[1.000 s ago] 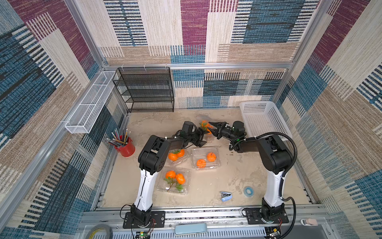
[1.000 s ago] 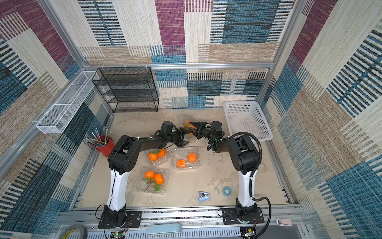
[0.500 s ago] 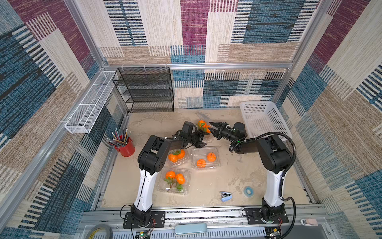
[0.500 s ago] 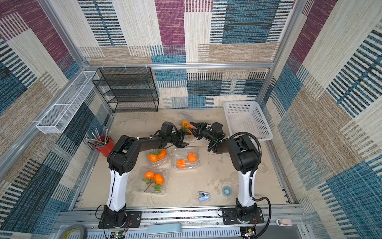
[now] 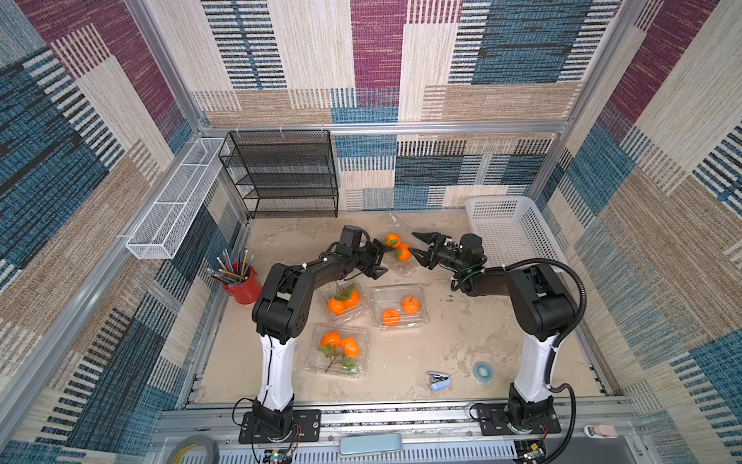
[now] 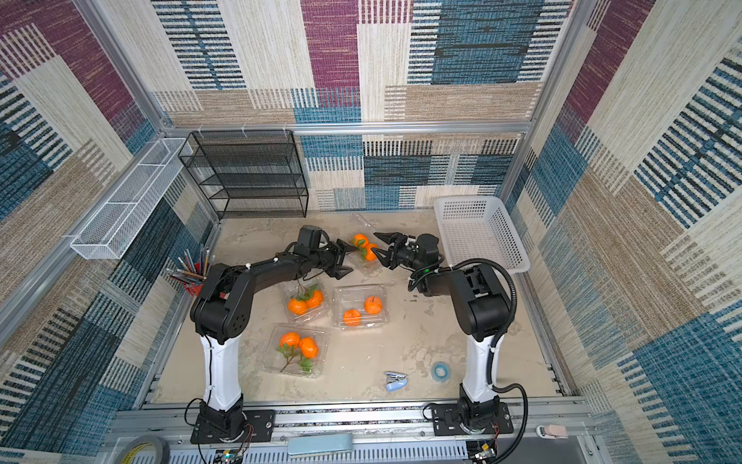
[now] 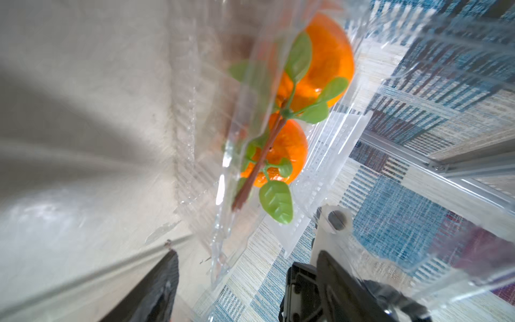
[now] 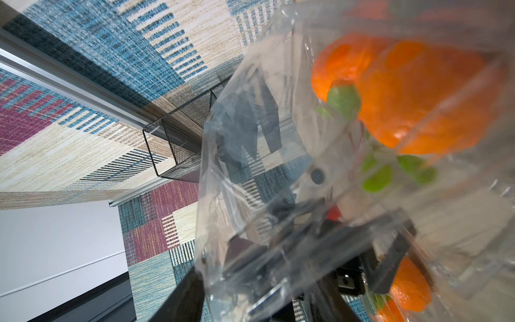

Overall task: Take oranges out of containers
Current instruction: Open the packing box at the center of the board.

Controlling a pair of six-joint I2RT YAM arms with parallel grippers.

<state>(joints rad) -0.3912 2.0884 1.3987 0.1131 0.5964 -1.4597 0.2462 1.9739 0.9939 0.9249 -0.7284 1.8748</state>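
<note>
Oranges (image 5: pixel 393 240), a pair on a leafy stem, sit in an opened clear container (image 7: pixel 200 156) at the far middle of the table (image 5: pixel 441 333), between both tools. Left tool (image 5: pixel 383 261) is released, jaws spread with the container's edge between them. Right tool (image 5: pixel 414 243) gapes wide just beside the fruit. Three other containers (image 5: pixel 398 287) lie toward the table's near side, each with two oranges.

1. Two oranges (image 5: pixel 397 247) sit between the left gripper (image 5: pixel 383 262) and the right gripper (image 5: pixel 413 243).
2. They lie in a box (image 7: pixel 195 156), right at both grippers' tips.
3. Three more boxes (image 5: pixel 419 290) with fruit inside lie behind the grippers, nearer the arm bases.
4. A basket (image 5: pixel 518 257) stands just behind the right gripper.
</note>
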